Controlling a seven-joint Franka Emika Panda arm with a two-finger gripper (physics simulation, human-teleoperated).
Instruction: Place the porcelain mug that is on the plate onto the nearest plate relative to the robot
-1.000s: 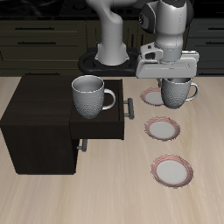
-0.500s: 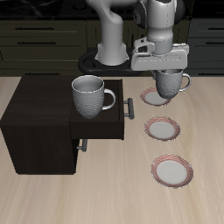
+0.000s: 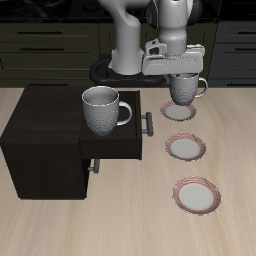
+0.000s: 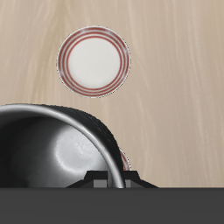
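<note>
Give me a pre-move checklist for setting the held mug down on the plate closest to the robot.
1. Porcelain mug gripped by the gripper: ok.
2. Mug clear of the table: ok, lifted.
3. Mug upright: ok.
4. Mug over the nearest plate: roughly ok in the exterior view; exact centring cannot tell.
5. Nearest plate free of objects: ok.
6. Fingers' hold on the rim: ok; the wrist view shows the fingers at the mug's rim.

The arm (image 3: 135, 35) is glossy white with rounded segments; above the pincer (image 3: 183, 78) sits a boxy white-grey hand with dark trim.
</note>
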